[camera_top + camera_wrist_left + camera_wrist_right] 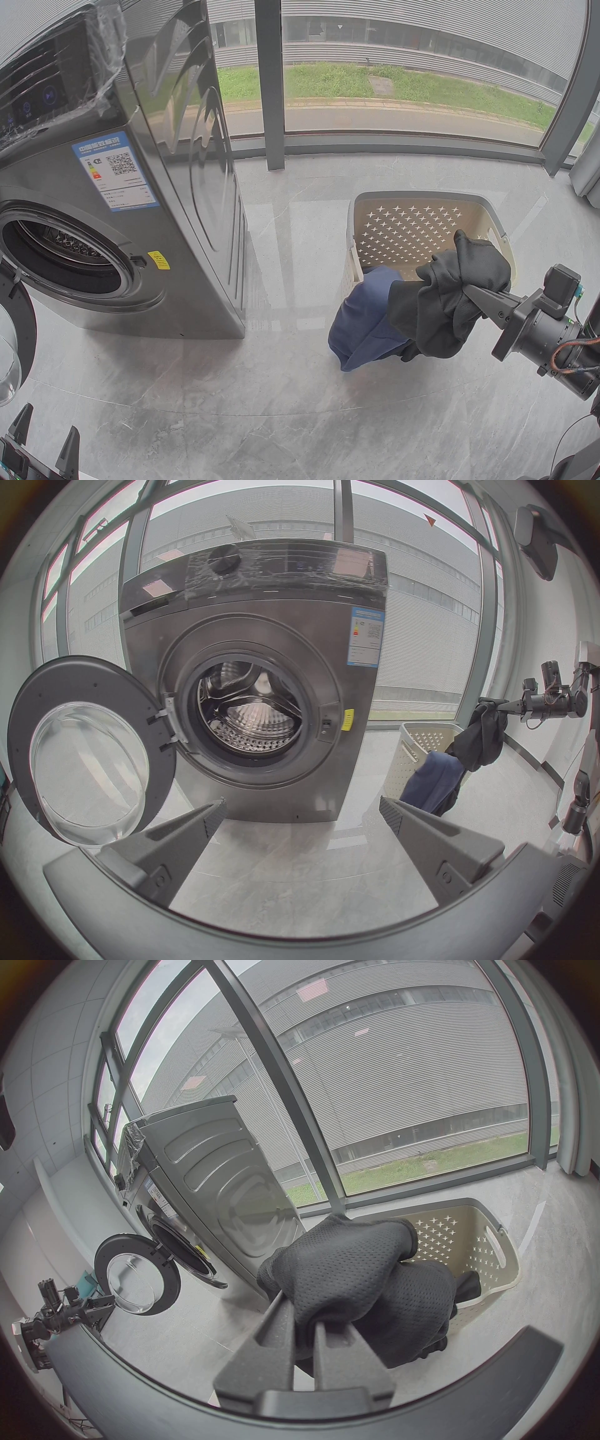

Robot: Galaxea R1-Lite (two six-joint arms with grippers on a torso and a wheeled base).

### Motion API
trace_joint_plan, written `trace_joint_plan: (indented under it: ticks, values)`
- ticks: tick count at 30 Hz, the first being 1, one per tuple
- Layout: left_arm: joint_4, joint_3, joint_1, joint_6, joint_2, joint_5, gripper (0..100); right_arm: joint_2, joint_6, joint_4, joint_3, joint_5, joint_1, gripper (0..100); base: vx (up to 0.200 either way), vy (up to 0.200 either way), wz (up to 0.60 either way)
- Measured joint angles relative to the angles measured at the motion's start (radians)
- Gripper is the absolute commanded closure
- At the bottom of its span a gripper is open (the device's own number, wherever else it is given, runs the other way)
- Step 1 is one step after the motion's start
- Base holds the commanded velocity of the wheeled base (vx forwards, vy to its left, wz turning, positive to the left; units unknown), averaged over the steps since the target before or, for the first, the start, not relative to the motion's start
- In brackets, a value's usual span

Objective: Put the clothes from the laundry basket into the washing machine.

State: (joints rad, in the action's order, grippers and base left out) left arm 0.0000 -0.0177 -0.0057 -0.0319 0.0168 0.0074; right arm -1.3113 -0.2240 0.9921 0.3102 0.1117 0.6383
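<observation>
My right gripper (pixel 470 291) is shut on a black garment (pixel 445 304), held up over the near rim of the cream laundry basket (pixel 412 220). In the right wrist view the black garment (pixel 356 1279) bunches over my right gripper (pixel 304 1316). A blue garment (pixel 364 323) drapes over the basket's near side down to the floor. The grey washing machine (pixel 144 187) stands at the left with its round door (pixel 81 749) swung open and the drum (pixel 250 711) bare. My left gripper (pixel 300 817) is open, low and in front of the machine, with nothing between its fingers.
A tall window wall (pixel 400 75) with a dark post (pixel 270 81) runs behind the basket and the machine. Grey tiled floor (pixel 281 387) lies open between the machine and the basket. A curtain (pixel 587 169) hangs at the far right.
</observation>
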Motion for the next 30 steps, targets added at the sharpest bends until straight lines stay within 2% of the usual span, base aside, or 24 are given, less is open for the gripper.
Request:
trace_joint_plan:
  ticks: [6,15,21,30]
  values:
    - [0.0,0.0,0.0,0.0,0.0,0.0,0,0.0,0.0,0.0,0.001,0.0,-0.001,100,0.0,0.0,0.0]
    - [0.0,0.0,0.0,0.0,0.0,0.0,0,-0.002,0.0,0.0,0.0,0.0,-0.001,100,-0.2,0.0,0.0]
    - [0.0,0.0,0.0,0.001,0.0,0.0,0,-0.002,0.0,-0.001,-0.001,0.0,0.0,100,0.0,0.0,0.0]
    - [0.0,0.0,0.0,0.001,0.0,0.0,0,-0.002,0.0,-0.001,-0.002,0.001,-0.001,100,0.0,0.2,0.0]
